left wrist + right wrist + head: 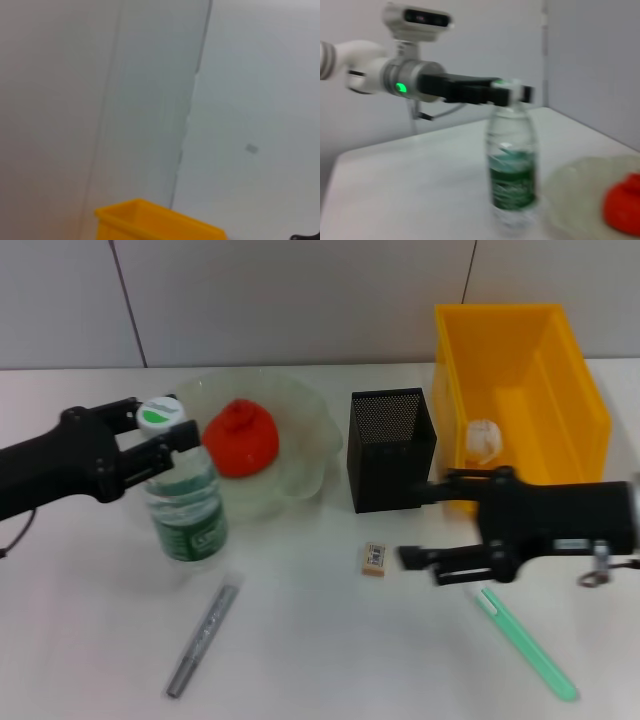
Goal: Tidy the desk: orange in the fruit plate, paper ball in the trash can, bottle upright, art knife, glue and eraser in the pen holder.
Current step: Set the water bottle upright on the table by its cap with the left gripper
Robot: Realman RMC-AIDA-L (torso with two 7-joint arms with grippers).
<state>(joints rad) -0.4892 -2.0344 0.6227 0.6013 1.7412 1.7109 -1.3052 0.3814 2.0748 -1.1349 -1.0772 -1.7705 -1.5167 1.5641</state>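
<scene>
The bottle [185, 502] [512, 172] stands upright at the left, and my left gripper [158, 428] [509, 93] is shut on its white-and-green cap. The orange [240, 437] [623, 204] lies in the fruit plate [305, 445] [580, 185]. A paper ball [483, 437] rests inside the trash can [575, 390] [150, 222]. The pen holder [392, 448] stands mid-table. On the table in front of it lie the eraser [374, 558], the art knife [203, 638] and the glue [527, 642]. My right gripper [415, 524] hovers open just right of the eraser, holding nothing.
A grey panelled wall runs behind the white table. The trash can fills the back right corner. The right arm's black body [560, 520] stretches in front of the trash can, beyond the glue's far end.
</scene>
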